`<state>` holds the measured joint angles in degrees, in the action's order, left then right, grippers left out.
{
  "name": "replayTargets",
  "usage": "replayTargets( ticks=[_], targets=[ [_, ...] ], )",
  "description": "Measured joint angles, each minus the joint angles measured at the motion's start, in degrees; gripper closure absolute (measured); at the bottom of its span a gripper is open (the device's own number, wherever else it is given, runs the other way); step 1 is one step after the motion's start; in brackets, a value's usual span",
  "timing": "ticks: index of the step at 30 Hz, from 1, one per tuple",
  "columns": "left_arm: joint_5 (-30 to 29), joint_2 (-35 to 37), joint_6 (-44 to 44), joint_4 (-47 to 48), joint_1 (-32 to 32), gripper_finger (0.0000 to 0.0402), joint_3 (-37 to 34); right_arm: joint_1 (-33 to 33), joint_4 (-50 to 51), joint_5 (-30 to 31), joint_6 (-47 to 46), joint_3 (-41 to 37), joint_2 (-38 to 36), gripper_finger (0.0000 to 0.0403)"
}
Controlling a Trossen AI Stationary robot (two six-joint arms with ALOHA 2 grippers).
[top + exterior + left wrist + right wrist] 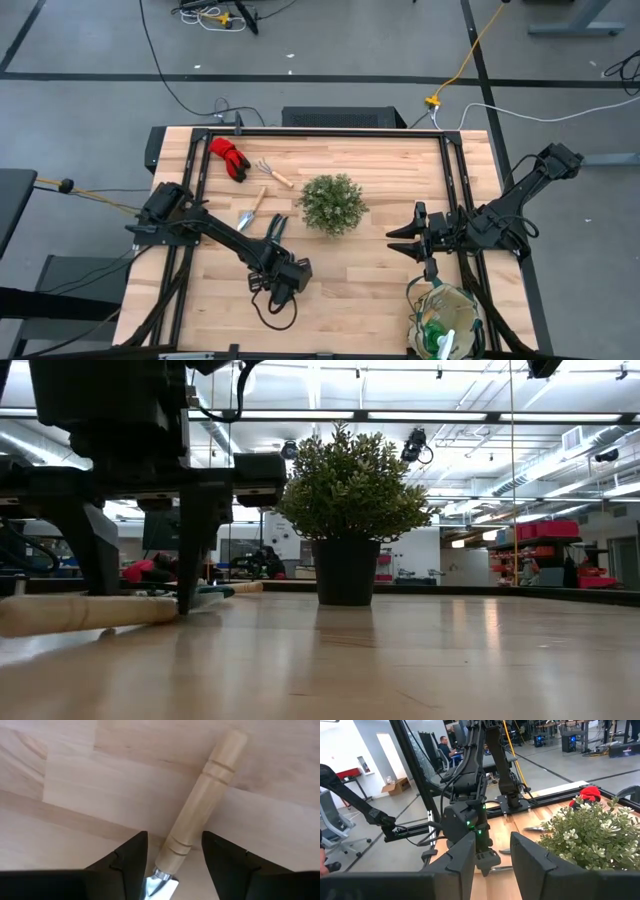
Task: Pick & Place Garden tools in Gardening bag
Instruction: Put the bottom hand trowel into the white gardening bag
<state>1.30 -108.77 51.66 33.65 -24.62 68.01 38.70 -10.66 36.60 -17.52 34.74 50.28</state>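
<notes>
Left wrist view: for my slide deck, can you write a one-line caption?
Left tool open, straddling a wooden-handled trowel lying on the table.

floor: grey concrete (330, 50), cables strewn, yellow cable (470, 55) | ceiling: fluorescent strip lights (420, 417) | furniture: cardboard box (396, 786), grey office chair (331, 827) | person seated (446, 747)

Trowel (200, 810) flat on table; bag (447, 318) front-right corner.

The pale wooden table (370, 280) carries a bushy green plant (332, 203) in a dark pot (345, 572). At its ten o'clock lie red gloves (228, 157); the trowel (200, 807) has a light wooden handle and silvery metal, and the beige bag (447, 318) has dark green trim.
</notes>
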Motion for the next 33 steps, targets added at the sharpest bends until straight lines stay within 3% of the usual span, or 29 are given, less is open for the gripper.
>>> replayTargets(
  ticks=[19, 33],
  targets=[
    [0.0, 0.0, 0.0, 0.9, 0.0, 0.0317, 0.0, 0.0, 0.0, 0.0, 0.0, 0.0, 0.0, 0.0279],
    [0.0, 0.0, 0.0, 0.9, 0.0, 0.0331, 0.0, 0.0, 0.0, 0.0, 0.0, 0.0, 0.0, 0.0279]
  ],
)
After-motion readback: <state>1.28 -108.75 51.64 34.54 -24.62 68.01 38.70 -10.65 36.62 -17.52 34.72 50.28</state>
